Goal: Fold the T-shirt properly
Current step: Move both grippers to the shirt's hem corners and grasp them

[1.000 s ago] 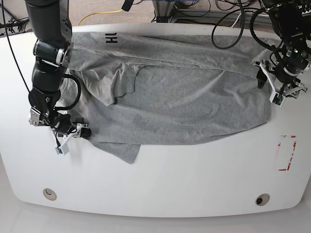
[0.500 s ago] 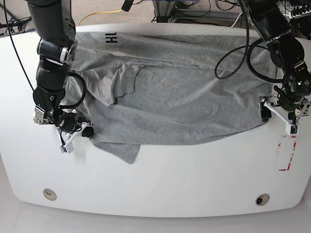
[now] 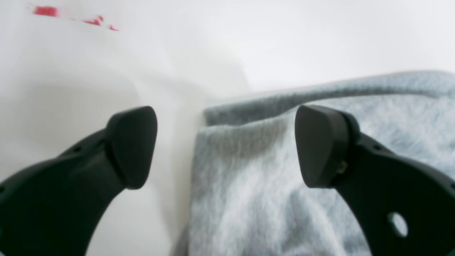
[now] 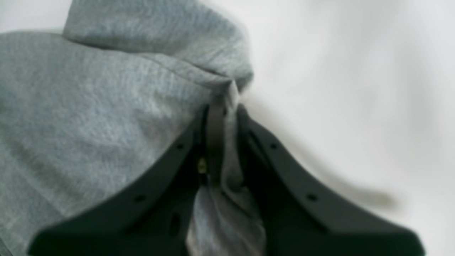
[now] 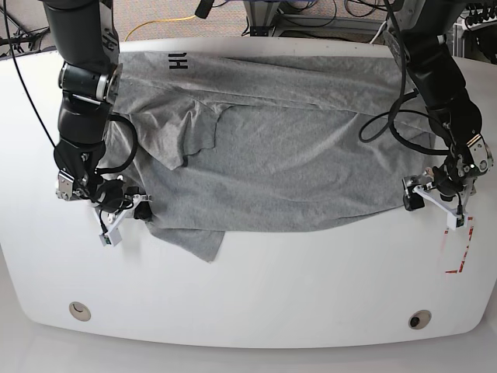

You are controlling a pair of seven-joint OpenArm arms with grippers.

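Right end effector [image 4: 222,117] pinches the wrinkled heather-grey cotton T-shirt [image 5: 295,155]; left end effector [image 3: 225,145] gapes wide astride its opposite corner, probably for a matching grip.

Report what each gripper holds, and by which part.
The right gripper pinches a fold at the T-shirt's edge. The left gripper holds nothing; its open fingers straddle the shirt's opposite edge.

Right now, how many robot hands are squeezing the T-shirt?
1. The right hand is shut on the T-shirt at its edge; the left hand is open around the opposite corner, not yet squeezing.
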